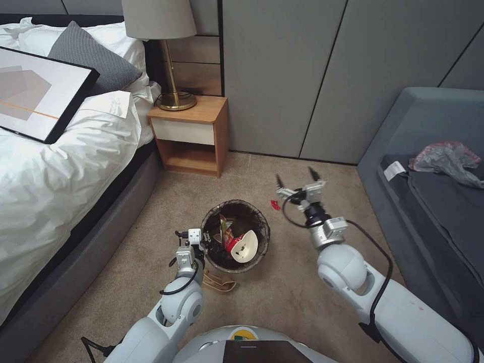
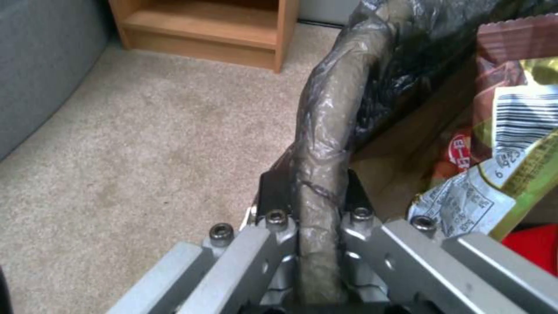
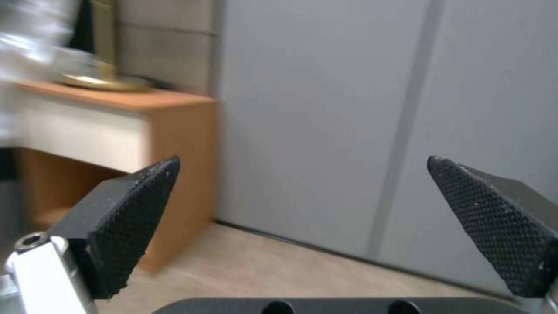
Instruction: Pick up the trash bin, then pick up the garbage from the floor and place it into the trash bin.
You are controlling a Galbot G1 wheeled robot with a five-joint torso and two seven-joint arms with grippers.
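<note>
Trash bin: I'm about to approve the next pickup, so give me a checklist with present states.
1. Left pincer shut on the trash bin rim: ok.
2. Right pincer open and holding nothing: ok.
3. Red scrap lying on the carpet beyond the bin, free of cover: ok.
4. Brown paper bag on the floor by the left arm, not binned: not ok.
5. Room left in the bin above the cup: cannot tell.

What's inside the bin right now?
The bin holds a red-and-white cup and snack wrappers. Anything beneath them is hidden. The left gripper clamps its rim.
</note>
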